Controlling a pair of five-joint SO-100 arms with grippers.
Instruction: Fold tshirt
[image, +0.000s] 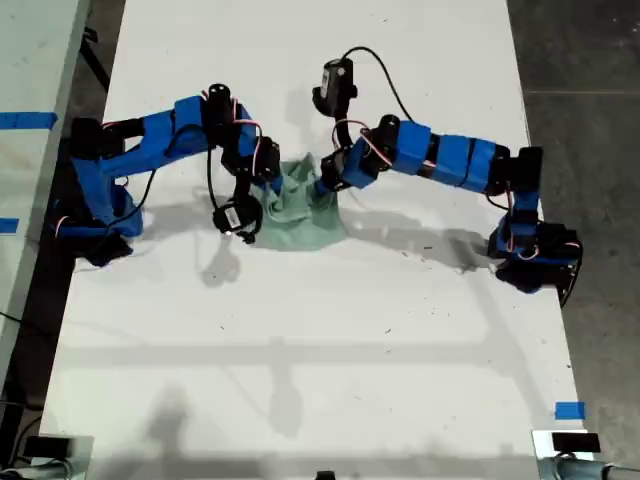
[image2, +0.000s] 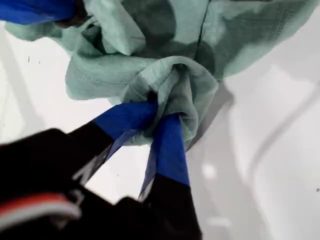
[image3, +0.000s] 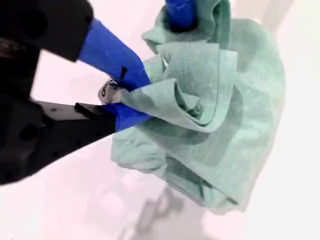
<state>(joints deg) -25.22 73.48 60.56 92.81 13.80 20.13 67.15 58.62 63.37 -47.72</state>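
Note:
The pale mint-green tshirt (image: 300, 212) is bunched into a crumpled lump at the middle of the white table (image: 320, 360). Two blue arms meet over it, one reaching in from the exterior view's left (image: 180, 135) and one from its right (image: 440, 155). The wrist views do not show which arm is which. My first gripper (image2: 160, 112) is shut on a gathered fold of the tshirt (image2: 125, 75). My second gripper (image3: 135, 97) is shut on another fold, and the tshirt (image3: 215, 125) hangs in loose pleats from it. Each wrist view shows the other gripper's blue finger beyond the cloth.
The table's long edges run down the exterior view's left and right, with dark floor beyond. A blue tape mark (image: 570, 410) sits near the exterior view's lower right corner, above a small black device (image: 575, 442). Cables (image: 385, 80) loop from the arm on the exterior view's right.

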